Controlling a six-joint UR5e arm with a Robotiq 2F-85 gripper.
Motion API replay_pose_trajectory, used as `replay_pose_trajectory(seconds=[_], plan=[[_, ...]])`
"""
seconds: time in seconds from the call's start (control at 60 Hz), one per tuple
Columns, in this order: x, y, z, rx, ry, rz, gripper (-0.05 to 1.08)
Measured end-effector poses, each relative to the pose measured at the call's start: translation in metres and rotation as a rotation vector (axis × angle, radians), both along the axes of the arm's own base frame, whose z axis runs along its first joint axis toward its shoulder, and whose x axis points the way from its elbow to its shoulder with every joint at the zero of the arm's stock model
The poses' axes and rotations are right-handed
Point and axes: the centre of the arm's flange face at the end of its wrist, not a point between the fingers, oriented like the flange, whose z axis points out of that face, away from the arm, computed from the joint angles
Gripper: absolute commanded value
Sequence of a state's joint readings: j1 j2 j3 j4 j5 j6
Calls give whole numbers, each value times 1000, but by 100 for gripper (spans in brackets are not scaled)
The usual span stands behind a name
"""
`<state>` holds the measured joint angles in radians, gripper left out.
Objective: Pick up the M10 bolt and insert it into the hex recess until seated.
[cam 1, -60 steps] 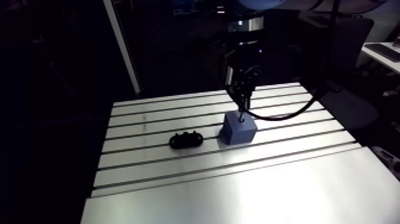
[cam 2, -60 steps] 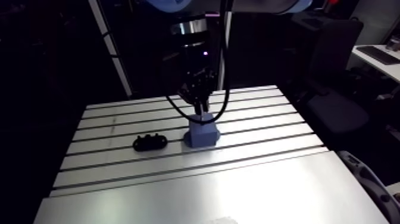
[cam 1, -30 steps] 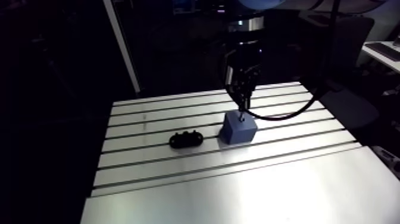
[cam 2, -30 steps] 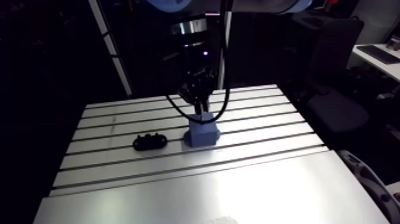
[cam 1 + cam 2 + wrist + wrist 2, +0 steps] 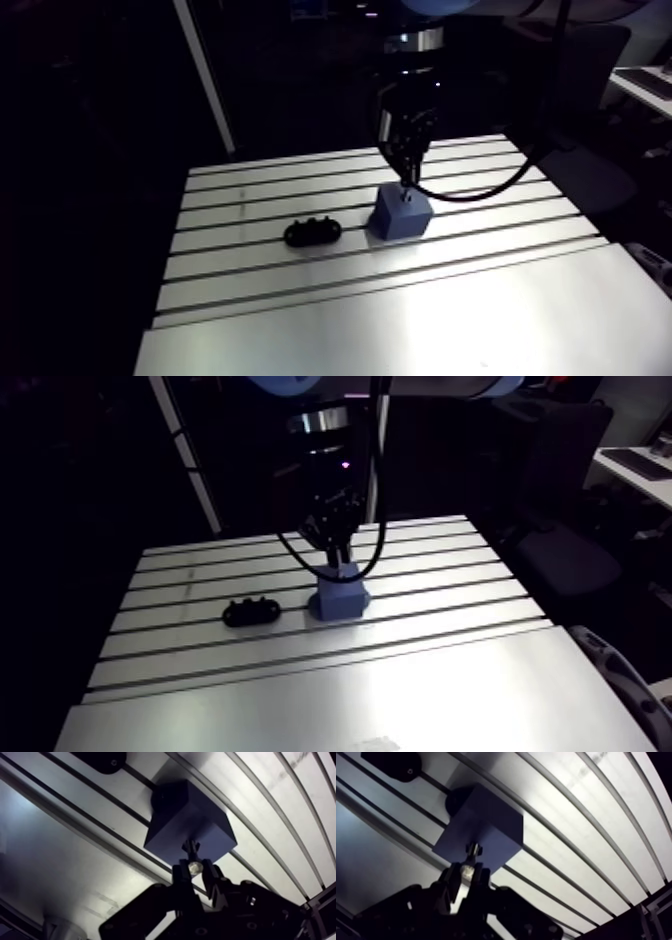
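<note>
A blue block stands on the slotted table. In the arm view my gripper hangs straight above the block. The wrist view shows my gripper shut on the M10 bolt, whose shiny shank end sits between the fingers. The bolt's dark hex head points down at the block's top face and looks to be at or just above that face. I cannot make out the hex recess under the bolt.
A black oblong part with small bumps lies on the table beside the block, also seen beyond the block in the wrist view. Long slots run across the table. A bare smooth plate lies towards the front edge.
The arm view has shifted very slightly. The gripper stays above the block with the bolt held; I see no clear move of the block or the black part.
</note>
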<state>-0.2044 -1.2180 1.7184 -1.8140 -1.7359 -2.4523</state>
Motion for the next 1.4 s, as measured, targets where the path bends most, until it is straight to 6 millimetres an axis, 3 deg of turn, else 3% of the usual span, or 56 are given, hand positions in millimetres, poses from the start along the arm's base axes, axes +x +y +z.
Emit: replay_pose_trajectory(seconds=[0.917,0.983,1.0,1.017,1.033,1.05,1.083,1.1,1.117,1.4], plan=[[-1,1,-4,0,-2,-2,95],[-1,1,-4,-1,-3,-2,87],[-1,1,-4,-1,-3,-2,75],[-1,1,-4,-1,-3,-1,75],[-1,1,-4,0,-4,-1,55],[-1,1,-4,0,-4,0,55],[0,1,-4,0,-5,1,14],[0,1,-5,1,-5,1,14],[0,1,-5,2,-6,2,2],[4,3,-4,26,-16,20,0]])
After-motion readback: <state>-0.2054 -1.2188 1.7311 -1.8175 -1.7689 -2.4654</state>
